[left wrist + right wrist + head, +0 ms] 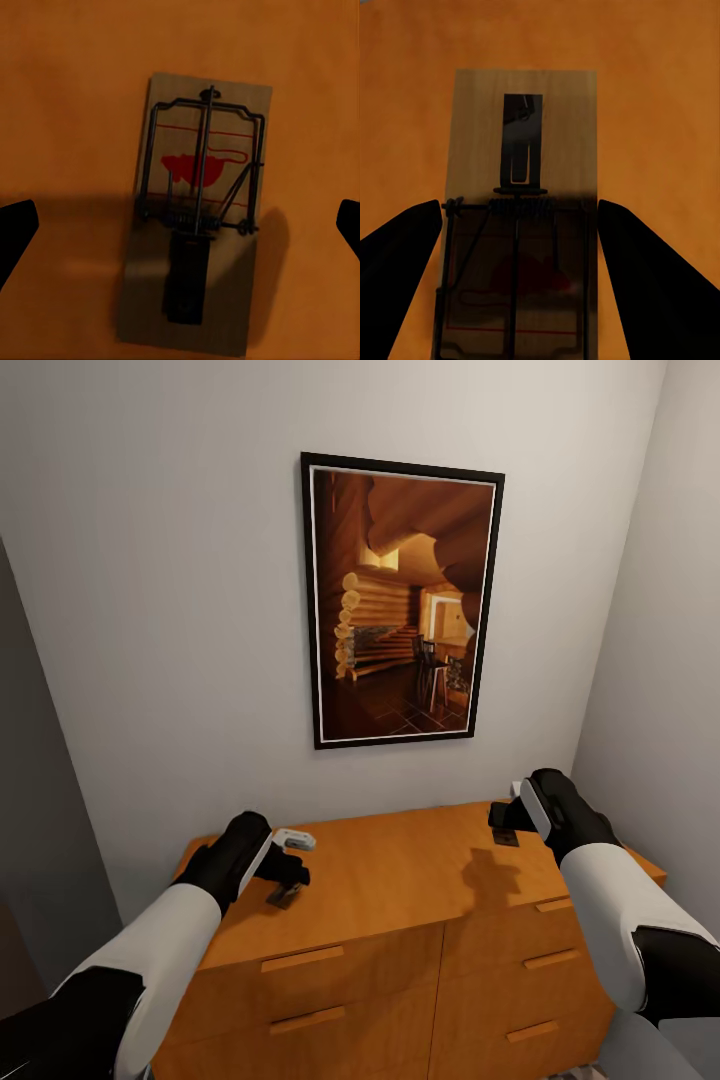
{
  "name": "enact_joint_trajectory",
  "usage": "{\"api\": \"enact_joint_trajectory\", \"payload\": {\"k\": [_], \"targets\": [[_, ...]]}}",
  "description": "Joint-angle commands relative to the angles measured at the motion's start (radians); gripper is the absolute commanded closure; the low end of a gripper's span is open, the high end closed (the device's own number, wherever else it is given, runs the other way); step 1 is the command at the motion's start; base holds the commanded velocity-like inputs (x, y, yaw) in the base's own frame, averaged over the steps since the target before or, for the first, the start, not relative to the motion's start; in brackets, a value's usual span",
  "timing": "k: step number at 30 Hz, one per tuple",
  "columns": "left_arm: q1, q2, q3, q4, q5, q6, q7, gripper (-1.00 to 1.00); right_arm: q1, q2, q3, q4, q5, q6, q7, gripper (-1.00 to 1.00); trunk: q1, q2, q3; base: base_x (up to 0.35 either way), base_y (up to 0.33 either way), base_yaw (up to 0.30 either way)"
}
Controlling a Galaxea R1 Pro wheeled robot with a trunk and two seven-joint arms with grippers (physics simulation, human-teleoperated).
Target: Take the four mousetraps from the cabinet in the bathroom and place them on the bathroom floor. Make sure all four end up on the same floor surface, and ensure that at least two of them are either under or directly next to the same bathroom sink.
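Two mousetraps (196, 217) (519, 217) flat atop the cabinet (400, 880), each between an open pincer's (180, 225) (519, 247) fingers.

Orange-brown cabinet (400, 870); pale wooden mousetraps (196, 217), red mouse print, dark metal.

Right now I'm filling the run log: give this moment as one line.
stage: pre-grasp | left gripper: open over mousetrap | right gripper: open, straddling another mousetrap | both traps: on cabinet top
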Motion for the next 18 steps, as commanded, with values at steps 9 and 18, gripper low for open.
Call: {"api": "enact_joint_trajectory", "payload": {"k": [9, 18], "targets": [[-0.001, -0.001, -0.003, 0.02, -0.011, -0.011, -0.009, -1.0, 0.0, 0.0, -0.002, -0.001, -0.004, 0.004, -0.006, 1.0, 0.0, -0.001, -0.001, 0.0, 0.0, 0.0], [-0.001, -0.003, -0.004, 0.031, -0.045, -0.014, -0.009, -1.0, -0.001, 0.001, -0.001, -0.001, -0.004, 0.004, -0.006, 1.0, 0.0, -0.001, -0.001, 0.0, 0.0, 0.0]]}}
